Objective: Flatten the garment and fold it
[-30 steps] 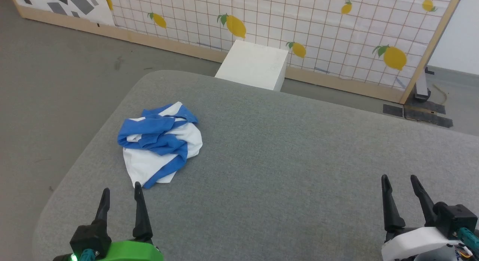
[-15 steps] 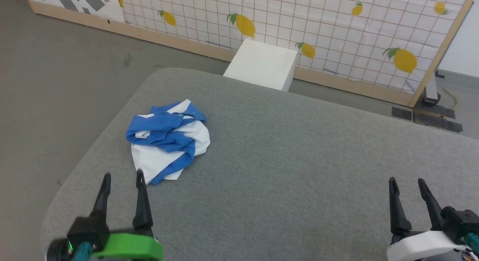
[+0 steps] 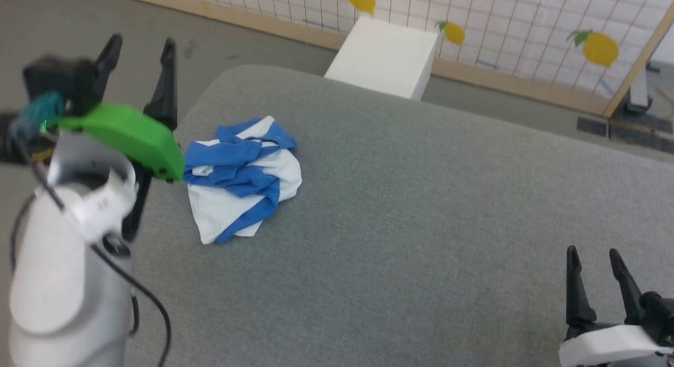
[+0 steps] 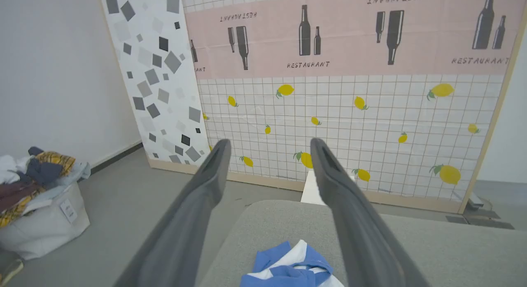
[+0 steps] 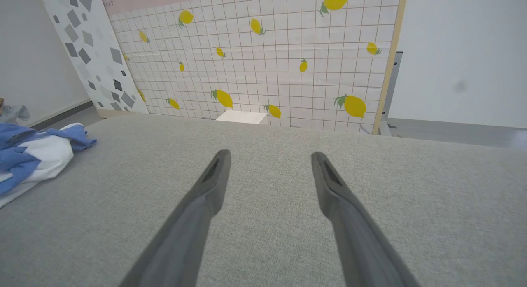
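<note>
Blue-and-white, the shirt (image 3: 242,182) lies crumpled on the grey bench (image 3: 421,198) near its far-left corner. The left gripper (image 3: 141,42), fingers spread and empty, hangs at the left edge beside it. The right gripper (image 3: 593,251), also spread, sits at the near-right corner.

The light is bright and even, with only a faint shadow under the garment (image 3: 242,177). Left of the garment, the left pincer (image 3: 141,43) and its arm (image 3: 63,261) look smeared and blurry. In the wrist views the fingers (image 4: 197,204) look soft, and the wall panel (image 4: 370,114) behind the garment leans at its sides.
</note>
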You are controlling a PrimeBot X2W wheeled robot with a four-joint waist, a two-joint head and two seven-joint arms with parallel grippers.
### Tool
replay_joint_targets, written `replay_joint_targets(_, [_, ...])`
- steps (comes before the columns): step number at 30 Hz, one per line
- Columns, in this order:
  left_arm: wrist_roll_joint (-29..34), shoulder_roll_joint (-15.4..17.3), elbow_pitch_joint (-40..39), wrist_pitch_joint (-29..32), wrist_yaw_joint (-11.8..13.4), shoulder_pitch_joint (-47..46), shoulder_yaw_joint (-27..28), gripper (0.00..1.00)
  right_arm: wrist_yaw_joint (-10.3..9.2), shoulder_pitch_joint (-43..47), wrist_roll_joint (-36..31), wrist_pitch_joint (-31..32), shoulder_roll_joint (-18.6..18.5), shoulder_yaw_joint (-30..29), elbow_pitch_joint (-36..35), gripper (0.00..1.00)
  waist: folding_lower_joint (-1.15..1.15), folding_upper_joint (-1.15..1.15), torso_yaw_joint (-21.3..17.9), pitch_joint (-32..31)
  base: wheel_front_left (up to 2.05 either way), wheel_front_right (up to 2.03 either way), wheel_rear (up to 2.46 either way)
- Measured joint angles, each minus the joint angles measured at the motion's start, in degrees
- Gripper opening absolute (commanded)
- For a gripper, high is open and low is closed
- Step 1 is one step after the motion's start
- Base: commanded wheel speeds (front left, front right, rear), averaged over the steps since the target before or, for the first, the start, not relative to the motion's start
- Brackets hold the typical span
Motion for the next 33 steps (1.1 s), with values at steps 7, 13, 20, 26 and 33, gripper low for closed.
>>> replay_joint_targets(7, [-3.2, 0.6, 13.4, 14.2, -0.6, -10.2, -0.8, 1.00, 0.00, -2.7, -1.7, 0.0, 0.0, -0.1, -1.0, 1.00, 0.01, 0.00, -1.8, 4.8, 0.00, 0.00, 0.00])
replay_joint_targets(13, [-4.7, 2.0, 21.9, 24.1, 0.8, -13.4, -0.1, 1.00, 0.00, -5.1, -3.2, 0.0, 0.0, -0.5, -2.3, 1.00, 0.01, 0.00, -4.3, 9.4, 0.00, 0.00, 0.00])
replay_joint_targets(20, [-8.7, 0.5, 26.3, 32.7, 4.1, -13.7, 1.3, 1.00, 0.00, -7.1, -3.9, 0.0, 0.0, -0.8, -3.7, 1.00, 0.01, 0.00, -7.4, 14.5, 0.00, 0.00, 0.00])
replay_joint_targets(26, [-9.1, 0.6, 26.9, 39.2, 8.6, -13.5, 2.0, 1.00, 0.00, -8.8, -3.9, 0.0, 0.0, -0.6, -4.8, 1.00, 0.01, 0.00, -10.0, 18.3, 0.00, 0.00, 0.00])
replay_joint_targets(33, [-7.9, 2.2, 25.7, 43.0, 12.1, -12.6, 1.9, 1.00, 0.00, -9.8, -3.9, 0.0, 0.0, -1.1, -5.6, 1.00, 0.00, 0.00, -12.9, 22.4, 0.00, 0.00, 0.00])
